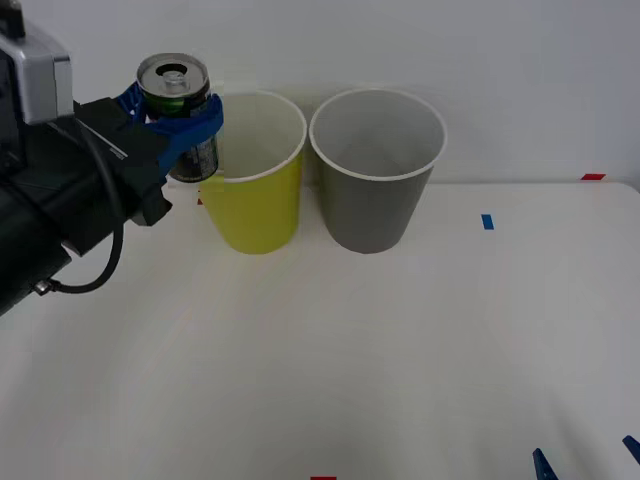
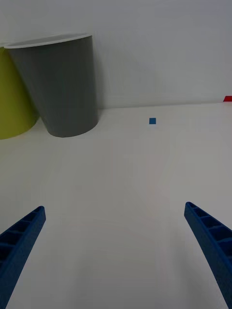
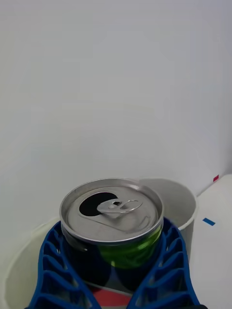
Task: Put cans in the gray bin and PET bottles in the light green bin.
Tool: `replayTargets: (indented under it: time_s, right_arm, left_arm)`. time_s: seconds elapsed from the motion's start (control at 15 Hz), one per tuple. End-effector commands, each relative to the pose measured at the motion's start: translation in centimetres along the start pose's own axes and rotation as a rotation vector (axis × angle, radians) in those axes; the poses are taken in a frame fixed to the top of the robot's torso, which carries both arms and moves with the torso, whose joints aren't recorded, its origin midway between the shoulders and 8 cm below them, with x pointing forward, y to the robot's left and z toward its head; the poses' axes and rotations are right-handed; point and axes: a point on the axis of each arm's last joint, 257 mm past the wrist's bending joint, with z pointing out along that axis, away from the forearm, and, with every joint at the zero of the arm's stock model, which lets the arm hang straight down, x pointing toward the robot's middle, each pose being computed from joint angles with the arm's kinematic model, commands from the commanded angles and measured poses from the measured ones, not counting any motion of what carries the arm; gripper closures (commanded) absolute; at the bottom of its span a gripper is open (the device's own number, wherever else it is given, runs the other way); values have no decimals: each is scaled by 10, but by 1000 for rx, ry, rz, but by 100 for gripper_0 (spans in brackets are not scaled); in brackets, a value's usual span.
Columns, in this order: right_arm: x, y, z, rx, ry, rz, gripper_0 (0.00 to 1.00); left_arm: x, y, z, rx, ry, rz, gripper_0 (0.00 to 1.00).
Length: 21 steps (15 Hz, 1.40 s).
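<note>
My left gripper (image 1: 178, 118) is shut on a small can (image 1: 176, 92) with a silver top, an open pull-tab and a dark green side. It holds the can upright in the air, level with the rim of the light green bin (image 1: 255, 190) and just left of it. In the left wrist view the can (image 3: 112, 217) sits between my blue fingers (image 3: 53, 263), with both bins' rims behind it. The gray bin (image 1: 376, 180) stands right of the green one, touching or nearly touching it. Low at the front right, my right gripper (image 2: 116, 251) is open and holds nothing. No PET bottles are in view.
The bins stand at the back of a white table (image 1: 330, 360) against a white wall. A small blue tape mark (image 1: 487, 222) lies right of the gray bin (image 2: 60, 87), and a red mark (image 1: 593, 177) sits at the far right edge.
</note>
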Motion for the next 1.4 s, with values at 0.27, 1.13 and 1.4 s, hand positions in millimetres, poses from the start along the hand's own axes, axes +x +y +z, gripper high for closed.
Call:
replayTargets:
  time_s: [0.27, 1.13, 1.4]
  right_arm:
    - [0, 0, 0, 0, 0, 0, 0]
    - [0, 0, 0, 0, 0, 0, 0]
    - [0, 0, 0, 0, 0, 0, 0]
  left_arm:
    - [-24, 3, 8, 33, 26, 8, 100]
    - [-77, 4, 100, 226, -17, -211, 100]
    - [-75, -3, 145, 199, -23, -206, 100]
